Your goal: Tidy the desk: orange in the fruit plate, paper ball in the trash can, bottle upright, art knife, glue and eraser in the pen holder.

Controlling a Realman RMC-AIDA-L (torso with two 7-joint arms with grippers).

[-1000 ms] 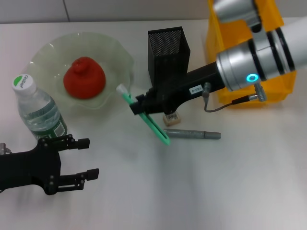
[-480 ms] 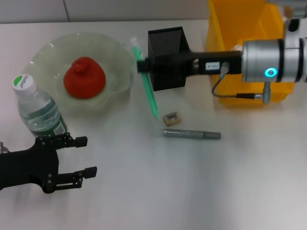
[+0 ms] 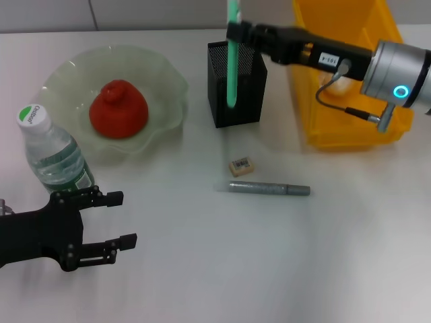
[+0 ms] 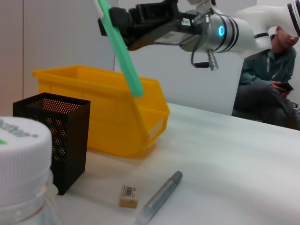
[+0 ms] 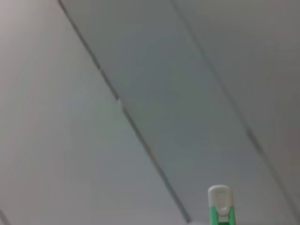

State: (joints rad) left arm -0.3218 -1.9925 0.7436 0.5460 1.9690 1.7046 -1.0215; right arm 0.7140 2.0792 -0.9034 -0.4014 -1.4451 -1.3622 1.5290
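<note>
Your green art knife (image 3: 232, 57) hangs near-upright above the black mesh pen holder (image 3: 236, 84); eraser (image 3: 241, 166) and grey glue stick (image 3: 269, 188) lie on the table

Open table (image 3: 283, 256) in front; pen holder (image 3: 236, 84) squeezed between plate (image 3: 161, 81) and yellow bin (image 3: 337, 128).

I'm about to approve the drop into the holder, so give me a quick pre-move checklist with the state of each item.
1. Right gripper clamped on the slim green art knife: ok.
2. Knife tip over the black mesh pen holder opening: cannot tell; the left wrist view shows it high above the holder and slanted.
3. Pen holder upright: ok.
4. Small tan eraser and grey glue stick away from the holder: ok.
5. Left gripper parked low, open, beside the clear plastic bottle: ok.
</note>
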